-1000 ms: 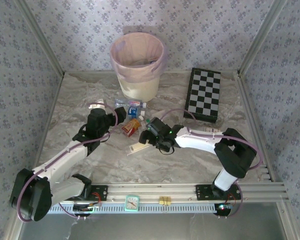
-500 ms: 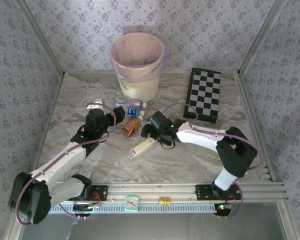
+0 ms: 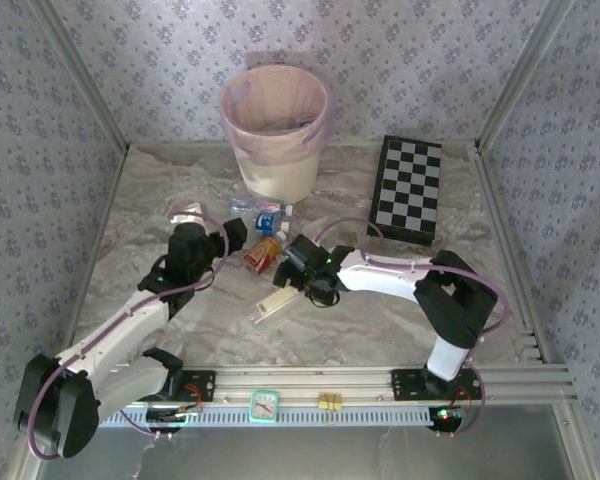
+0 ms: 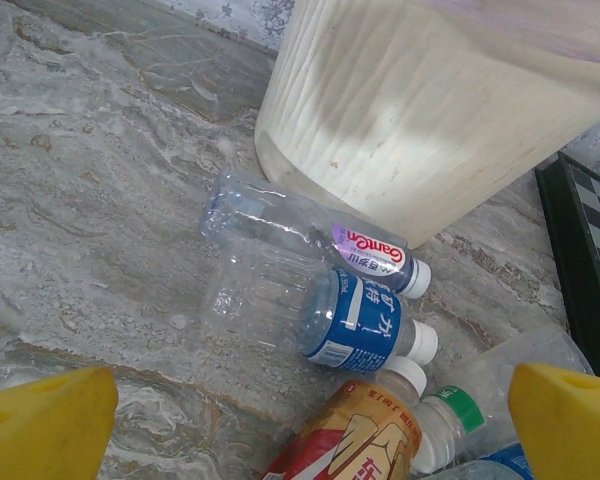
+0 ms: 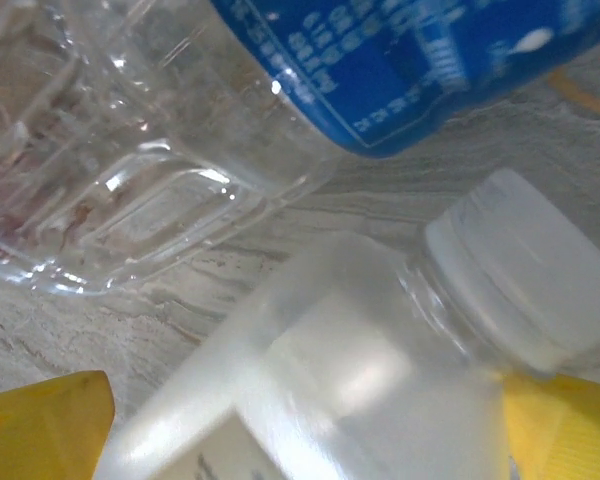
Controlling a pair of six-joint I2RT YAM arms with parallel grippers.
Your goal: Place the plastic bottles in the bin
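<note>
1. A round cream-white ribbed bin [image 3: 280, 172], lined with a translucent pink bag folded over its rim, stands upright at the far middle of the grey marbled table [image 3: 150, 200].
2. Small plastic bottles [image 3: 262, 215] lie on their sides in a loose cluster on the table just in front of the bin. None is held.
3. Left wrist view: the clear purple-labelled bottle [image 4: 310, 235] lies closest to the bin wall [image 4: 420, 110]. The blue-and-white-labelled bottle [image 4: 350, 325] is just beside it. The orange-labelled bottle [image 4: 345, 445] and green-capped bottle [image 4: 450, 415] lie nearer the camera.
4. Left gripper [image 3: 232, 236]: yellow fingertips [image 4: 40, 425] spread wide above the cluster, gripping nothing.
5. Right gripper [image 3: 288, 265]: jaws spread wide. The frosted white-capped bottle [image 5: 360, 390] lies between its yellow fingertips [image 5: 40, 420]; contact cannot be told. A clear dark-blue-labelled bottle [image 5: 230, 110] lies just beyond.
6. Surroundings: a flat black-and-white checkerboard [image 3: 408, 190] lies right of the bin, and a cream-labelled bottle lies just under the right gripper. On the near rail are a small teal clock [image 3: 265, 405] and a small yellow item [image 3: 328, 402].
</note>
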